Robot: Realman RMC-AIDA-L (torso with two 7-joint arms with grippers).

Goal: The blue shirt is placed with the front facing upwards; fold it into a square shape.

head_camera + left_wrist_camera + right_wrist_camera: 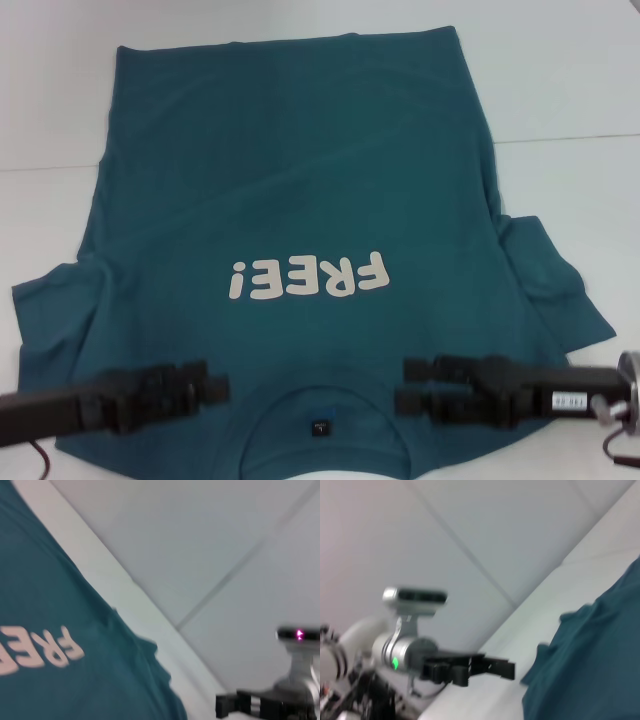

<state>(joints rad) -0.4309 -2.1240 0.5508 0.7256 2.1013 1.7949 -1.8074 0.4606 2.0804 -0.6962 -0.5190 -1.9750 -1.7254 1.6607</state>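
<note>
The main risk, as I judge it, is an uneven grasp: if one end effector pinches the shoulder fabric deeper than the other, or takes only the upper layer, the fold line will go crooked and the result will not be a square. The sleeves add to this risk, because both are already wrinkled and the right one is bunched, so they can drag or stay spread outside the body when the cloth is lifted. The blue shirt (pixel 290 200) lies flat on the white counter (pixel 570 70) with its front up, the collar toward the robot and the hem at the far side; the cream letters "FREE!" (pixel 308 277) stand on the chest, and a small black label (pixel 318 427) sits inside the collar. The left end effector (pixel 222 386) is over the shoulder area just beside the collar on the robot's left, and its fingers are apart, so it is released. The right end effector (pixel 403 386) is over the opposite shoulder, and its two fingers stand apart, so it looks released and grasps nothing. The collar lies between the two, near both.
</note>
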